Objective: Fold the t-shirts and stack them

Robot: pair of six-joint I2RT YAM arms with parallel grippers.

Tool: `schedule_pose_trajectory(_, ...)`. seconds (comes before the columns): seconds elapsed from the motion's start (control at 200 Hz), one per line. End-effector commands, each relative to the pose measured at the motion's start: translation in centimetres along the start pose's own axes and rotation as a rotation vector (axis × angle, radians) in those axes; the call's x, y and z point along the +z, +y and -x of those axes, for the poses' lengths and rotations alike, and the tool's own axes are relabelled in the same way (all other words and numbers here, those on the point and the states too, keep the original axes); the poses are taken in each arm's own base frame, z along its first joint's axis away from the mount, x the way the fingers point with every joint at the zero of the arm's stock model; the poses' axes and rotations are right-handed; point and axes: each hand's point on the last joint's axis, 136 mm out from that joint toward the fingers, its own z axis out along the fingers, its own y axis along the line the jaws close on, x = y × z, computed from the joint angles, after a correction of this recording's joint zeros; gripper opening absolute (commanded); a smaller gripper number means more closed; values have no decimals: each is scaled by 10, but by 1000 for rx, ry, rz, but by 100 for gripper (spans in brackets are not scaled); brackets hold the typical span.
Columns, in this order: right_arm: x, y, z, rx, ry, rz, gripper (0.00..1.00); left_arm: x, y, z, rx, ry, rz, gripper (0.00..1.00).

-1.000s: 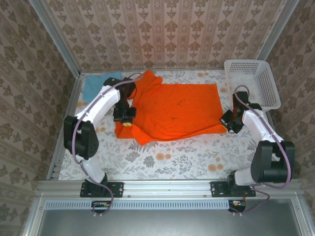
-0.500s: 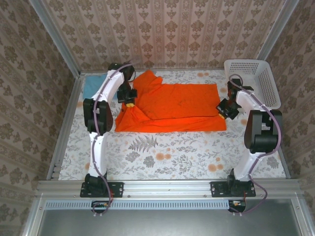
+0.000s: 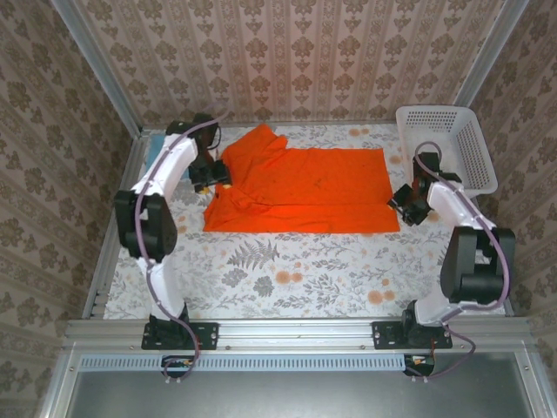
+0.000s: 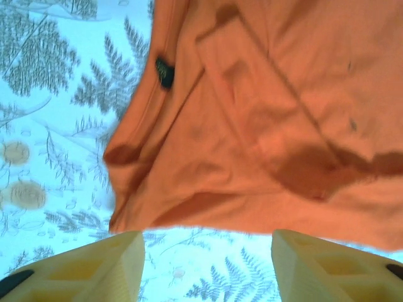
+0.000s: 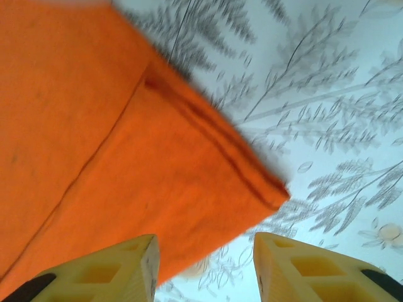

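The bright orange cloth t-shirt [image 3: 305,192] is pictured mid-table, folded once lengthwise; further folds are judged outstanding. The left gripper [image 4: 208,264] and right gripper [image 5: 204,267] are held apart, empty, at its ends. The half-hidden sky-blue cloth shirt [image 3: 154,144], far left, is not yet stacked.

Orange t-shirt [image 3: 313,187] folded over, lying flat centrally, left end rumpled; blue t-shirt [image 3: 153,148] far-left corner.
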Motion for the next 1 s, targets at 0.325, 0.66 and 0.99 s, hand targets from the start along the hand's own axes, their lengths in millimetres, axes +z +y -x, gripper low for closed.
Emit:
schedule_pose_trajectory(0.325, 46, 10, -52, -205, 122, 17, 30, 82, 19, -66, -25, 167, -64, 59)
schedule_pose_trajectory(0.66, 72, -26, -50, -144, 168, -210, 30, 118, 68, -72, -90, 223, 181, 61)
schedule_pose_trajectory(0.99, 65, -55, -66, -105, 199, -285, 33, 116, 104, -96, -151, 260, 259, 64)
